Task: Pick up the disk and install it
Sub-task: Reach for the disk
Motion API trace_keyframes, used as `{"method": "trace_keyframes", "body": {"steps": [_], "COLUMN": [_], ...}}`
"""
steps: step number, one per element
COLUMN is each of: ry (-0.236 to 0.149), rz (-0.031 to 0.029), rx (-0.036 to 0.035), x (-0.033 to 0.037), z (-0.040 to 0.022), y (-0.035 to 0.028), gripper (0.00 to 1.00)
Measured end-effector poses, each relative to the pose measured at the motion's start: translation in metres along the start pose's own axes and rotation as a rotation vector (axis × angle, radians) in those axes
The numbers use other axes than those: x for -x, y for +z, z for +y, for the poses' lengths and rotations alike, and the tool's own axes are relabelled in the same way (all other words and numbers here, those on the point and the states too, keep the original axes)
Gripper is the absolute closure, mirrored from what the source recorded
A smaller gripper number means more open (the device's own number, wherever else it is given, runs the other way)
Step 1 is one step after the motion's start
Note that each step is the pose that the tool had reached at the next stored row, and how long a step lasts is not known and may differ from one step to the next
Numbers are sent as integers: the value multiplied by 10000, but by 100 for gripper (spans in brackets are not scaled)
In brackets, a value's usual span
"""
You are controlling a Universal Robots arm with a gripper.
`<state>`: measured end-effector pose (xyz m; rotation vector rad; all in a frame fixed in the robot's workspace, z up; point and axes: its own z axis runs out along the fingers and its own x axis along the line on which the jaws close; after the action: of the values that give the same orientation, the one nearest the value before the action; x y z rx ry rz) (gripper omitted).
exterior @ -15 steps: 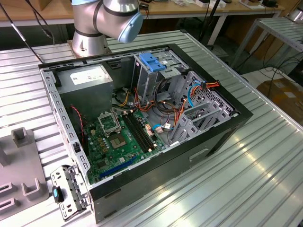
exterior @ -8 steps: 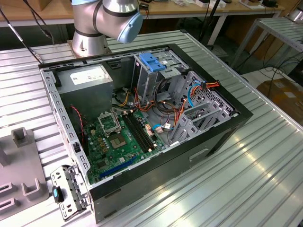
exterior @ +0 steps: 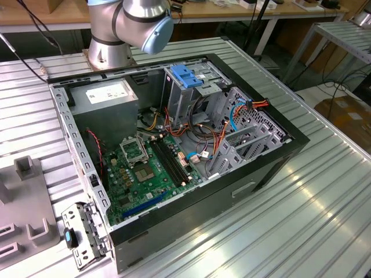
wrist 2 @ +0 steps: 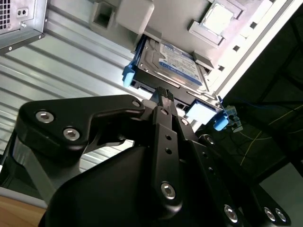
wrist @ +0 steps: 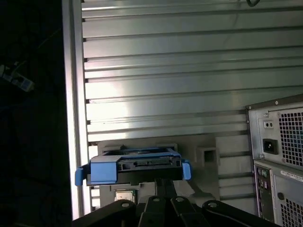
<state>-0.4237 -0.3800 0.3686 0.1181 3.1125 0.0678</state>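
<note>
The disk (wrist 2: pixel 177 61) is a silvery slab with a printed label and bright blue side rails. It stands upright in a grey holder (wrist 2: pixel 132 14) on the ribbed metal table. In the first wrist view the disk (wrist: pixel 135 163) shows end-on, its blue tabs at both sides. My gripper (wrist 2: pixel 163 92) is right at the disk's near edge, its black fingers drawn together. In the first wrist view the gripper (wrist: pixel 165 182) converges just under the disk's end. It does not pinch the disk. The open computer case (exterior: pixel 174 145) holds a tall grey drive cage (exterior: pixel 185 92).
The case's rear panel (wrist: pixel 279 156) stands close beside the holder. The table's edge (wrist: pixel 73 118) runs near the disk, with dark floor beyond. The arm's base (exterior: pixel 110 40) stands behind the case. Cables (exterior: pixel 203 139) and the green motherboard (exterior: pixel 145 168) fill the case floor.
</note>
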Motion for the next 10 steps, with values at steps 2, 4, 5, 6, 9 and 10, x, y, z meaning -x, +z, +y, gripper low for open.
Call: {"method": "trace_keyframes", "body": {"steps": [2, 4, 5, 6, 9, 10], "ry": [0, 2, 1, 1, 1, 1], "rz": [0, 0, 0, 0, 0, 0], "rx": [-1, 0, 0, 0, 0, 0], "x": [-51, -115, -152, -182, -283, -311], "z": [1, 2, 3, 3, 6, 7], "y": [1, 3, 5, 6, 8, 9], "gripper": [89, 89, 89, 89, 89, 89]}}
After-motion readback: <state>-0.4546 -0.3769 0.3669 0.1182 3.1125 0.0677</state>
